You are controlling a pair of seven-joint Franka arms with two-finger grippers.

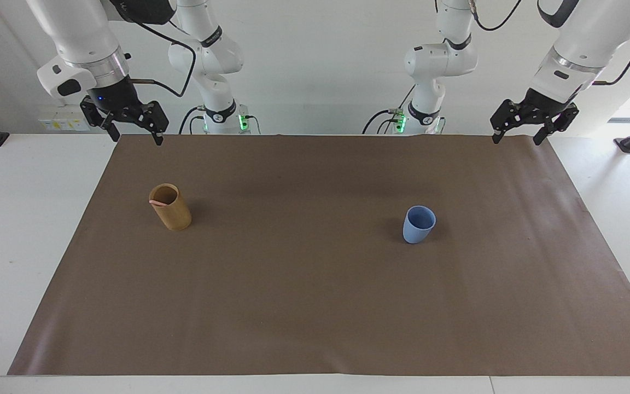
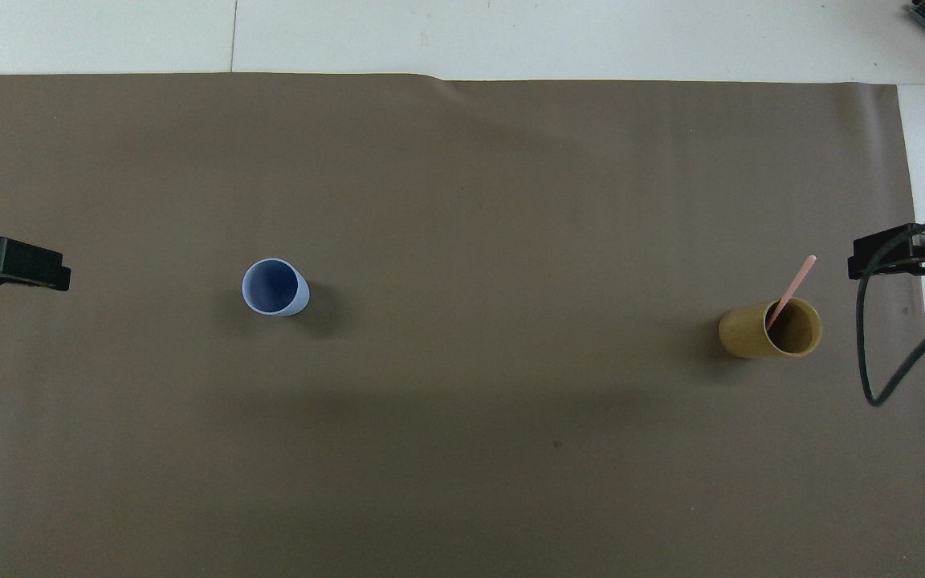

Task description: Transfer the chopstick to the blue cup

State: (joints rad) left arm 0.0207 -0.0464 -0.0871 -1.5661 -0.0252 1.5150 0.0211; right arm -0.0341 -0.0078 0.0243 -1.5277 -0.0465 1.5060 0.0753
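A pale-pink chopstick (image 2: 793, 286) stands tilted in a tan-brown cylindrical holder (image 2: 769, 330) toward the right arm's end of the table; its top shows at the holder's rim in the facing view (image 1: 157, 202). The light-blue cup (image 1: 419, 224) stands upright and empty toward the left arm's end, also seen in the overhead view (image 2: 274, 287). My right gripper (image 1: 135, 135) hangs open and empty over the middle of the mat's right edge, high above the table and a short way beside the holder (image 1: 170, 208). My left gripper (image 1: 516, 138) hangs open and empty over the middle of the mat's left edge, apart from the cup.
A brown mat (image 1: 315, 306) covers most of the white table (image 1: 25, 230). A black cable (image 2: 900, 361) loops down from the right arm over the mat's edge beside the holder.
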